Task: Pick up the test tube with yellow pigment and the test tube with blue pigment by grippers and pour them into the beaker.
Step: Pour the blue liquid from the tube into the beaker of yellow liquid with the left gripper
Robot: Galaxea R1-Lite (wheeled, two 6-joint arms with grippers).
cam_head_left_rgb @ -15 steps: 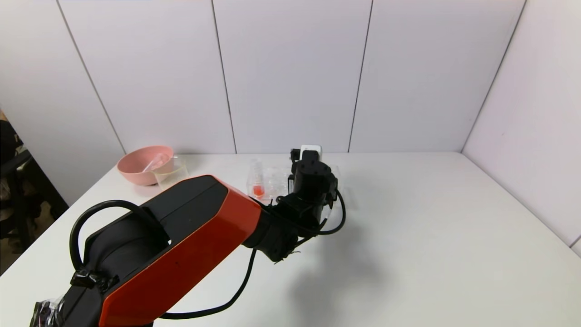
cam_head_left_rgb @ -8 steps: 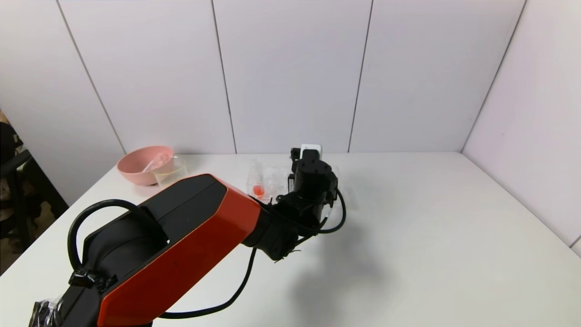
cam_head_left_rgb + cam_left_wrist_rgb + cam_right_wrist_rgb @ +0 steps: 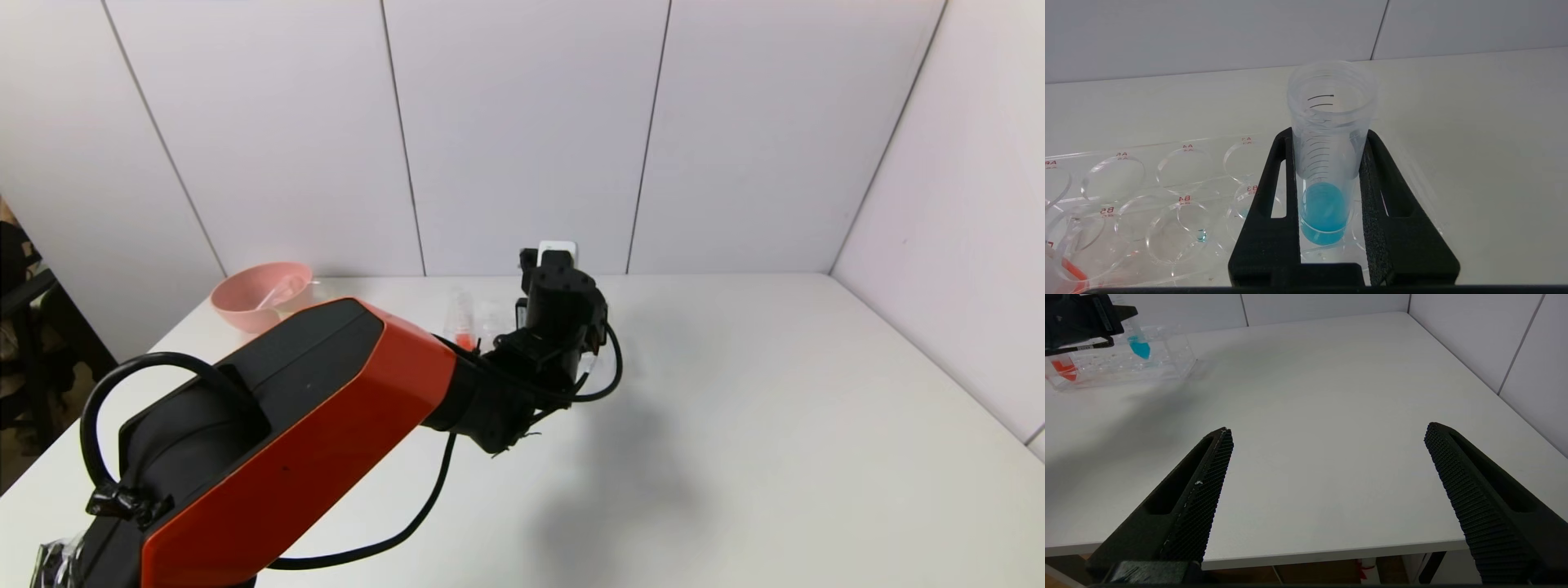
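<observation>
My left gripper (image 3: pixel 1329 134) is shut on the test tube with blue pigment (image 3: pixel 1326 212) and holds it upright over the clear tube rack (image 3: pixel 1167 196). In the right wrist view the blue tip (image 3: pixel 1139 347) hangs near the rack's top (image 3: pixel 1167 363); I cannot tell whether it is clear of the rack. In the head view the left gripper (image 3: pixel 558 302) is at the back middle of the table. My right gripper (image 3: pixel 1327 433) is open and empty above the table's front edge. The test tube with yellow pigment is not in view. The beaker is mostly hidden behind my left arm.
A tube with red liquid (image 3: pixel 1063 369) stands at the rack's other end. A pink bowl (image 3: pixel 245 306) with a clear tube lying in it sits at the back left. My orange left arm (image 3: pixel 286 425) fills the lower left of the head view. Walls close the back and the right.
My left arm and gripper have risen a little with the blue tube. The arm now covers most of the beaker and more of the rack in the head view.
</observation>
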